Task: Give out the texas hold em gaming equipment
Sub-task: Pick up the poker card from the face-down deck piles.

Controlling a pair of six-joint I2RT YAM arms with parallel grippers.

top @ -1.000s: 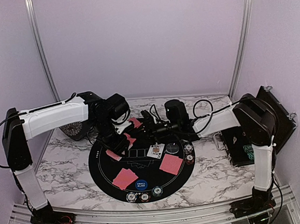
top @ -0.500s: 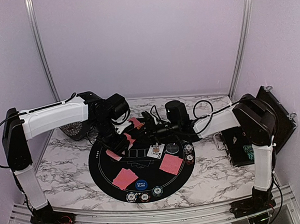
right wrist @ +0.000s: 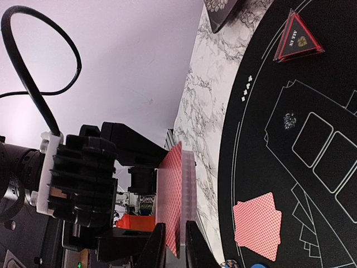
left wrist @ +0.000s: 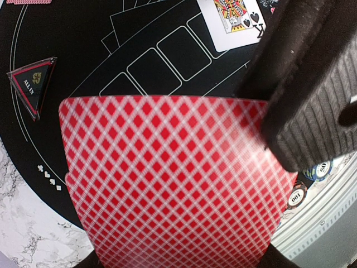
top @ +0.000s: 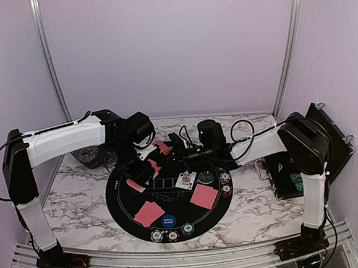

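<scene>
The left fingers (left wrist: 312,100) clamp a red-backed deck (left wrist: 173,178), held above the far-left part of the round black mat (top: 125,203) on the marbled surface (top: 79,204). The right fingers (right wrist: 156,251) stand narrow, one on each side of the deck's outer edge. Whether they actually pinch a card cannot be told.
</scene>
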